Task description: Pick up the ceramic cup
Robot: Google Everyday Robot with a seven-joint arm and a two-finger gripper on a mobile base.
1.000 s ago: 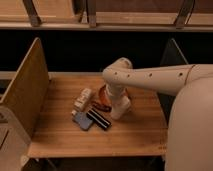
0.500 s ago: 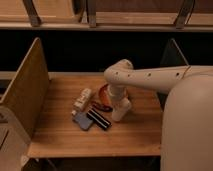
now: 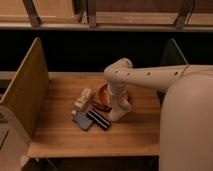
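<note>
Gripper (image 3: 119, 114), its finger state impossible to tell, sits low over the wooden table (image 3: 60, 135) beside the orange-red dish (image 3: 104, 94) and black bar (image 3: 99, 119) (a beige knobbly block (image 3: 83, 99) lies further left), while the ceramic cup cannot be made out.

The pincer (image 3: 118, 114) sits low over the bench (image 3: 60, 132), right of the black bar (image 3: 99, 119), but the arm's wrist covers its tips. The ceramic cup cannot be made out near it. The orange-red dish (image 3: 104, 95) is half hidden behind the arm (image 3: 150, 75). The robot's body is cut off at the right and bottom edges.
</note>
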